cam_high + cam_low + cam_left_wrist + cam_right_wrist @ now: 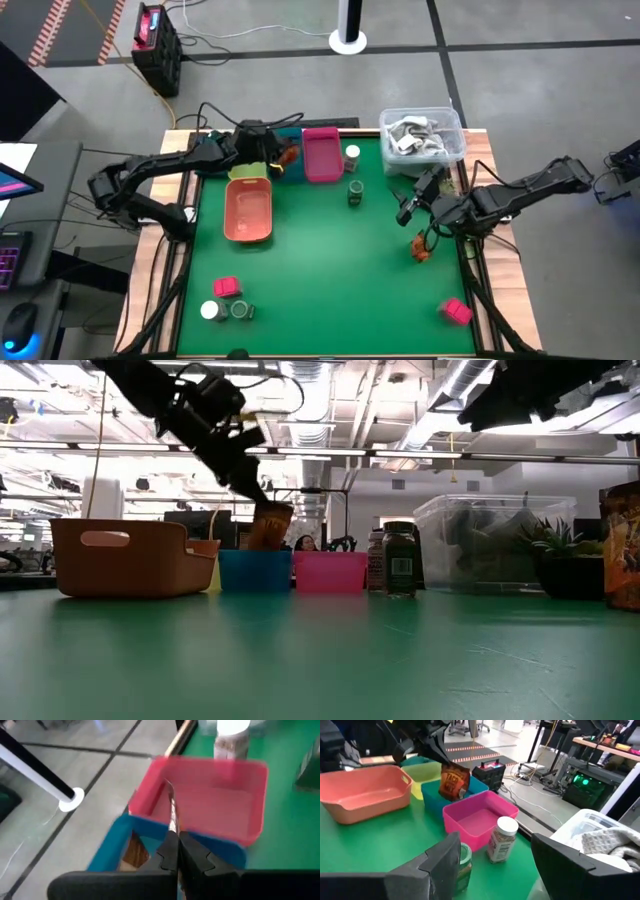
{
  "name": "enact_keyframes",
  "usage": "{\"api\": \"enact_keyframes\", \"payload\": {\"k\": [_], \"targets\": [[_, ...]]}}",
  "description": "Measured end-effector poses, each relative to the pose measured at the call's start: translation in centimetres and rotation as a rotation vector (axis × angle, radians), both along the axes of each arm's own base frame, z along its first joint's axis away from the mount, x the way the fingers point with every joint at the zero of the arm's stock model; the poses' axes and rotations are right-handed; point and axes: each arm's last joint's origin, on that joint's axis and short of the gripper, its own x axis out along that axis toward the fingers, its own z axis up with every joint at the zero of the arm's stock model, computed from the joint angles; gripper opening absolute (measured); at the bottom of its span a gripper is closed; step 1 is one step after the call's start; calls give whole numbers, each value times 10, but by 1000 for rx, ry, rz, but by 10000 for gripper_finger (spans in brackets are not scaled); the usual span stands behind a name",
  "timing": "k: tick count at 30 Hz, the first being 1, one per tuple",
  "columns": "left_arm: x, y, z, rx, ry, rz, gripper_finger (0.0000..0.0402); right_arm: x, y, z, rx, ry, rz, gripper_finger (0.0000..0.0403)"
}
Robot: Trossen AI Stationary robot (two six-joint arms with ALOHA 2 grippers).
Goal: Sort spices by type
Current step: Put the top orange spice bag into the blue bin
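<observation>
Left gripper (437,757) clamped on a crinkly brown-orange packet (453,782), hanging over the blue tray (472,787) at eleven o'clock on the table; printing apparently orange. Right gripper (407,208), jaws apart, at three o'clock.

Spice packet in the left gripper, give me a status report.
Left gripper shut on brown-orange packet, hanging over blue tray. Right gripper open, waiting near clear tub. Nothing blocking the drop.

Bright overhead ceiling lights; soft shadows; left wrist view blurred; low-view foreground soft.
</observation>
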Motion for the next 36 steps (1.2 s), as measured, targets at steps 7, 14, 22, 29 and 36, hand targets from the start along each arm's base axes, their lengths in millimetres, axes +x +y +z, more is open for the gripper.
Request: {"api": "enact_keyframes", "payload": {"k": [7, 14, 22, 29, 36], "targets": [[-9, 4, -15, -26, 23, 26, 0, 5, 0, -4, 11, 20, 12, 269], [-14, 6, -22, -34, 38, 41, 0, 6, 1, -2, 19, 3, 24, 269], [-18, 4, -30, -78, 65, 60, 6, 6, 1, -2, 17, 5, 26, 269], [-20, 3, -33, -104, 97, 105, 57, 6, 1, -2, 16, 6, 26, 269], [-19, 3, -31, -100, 73, 110, 130, 6, 1, -2, 17, 6, 28, 269]]}}
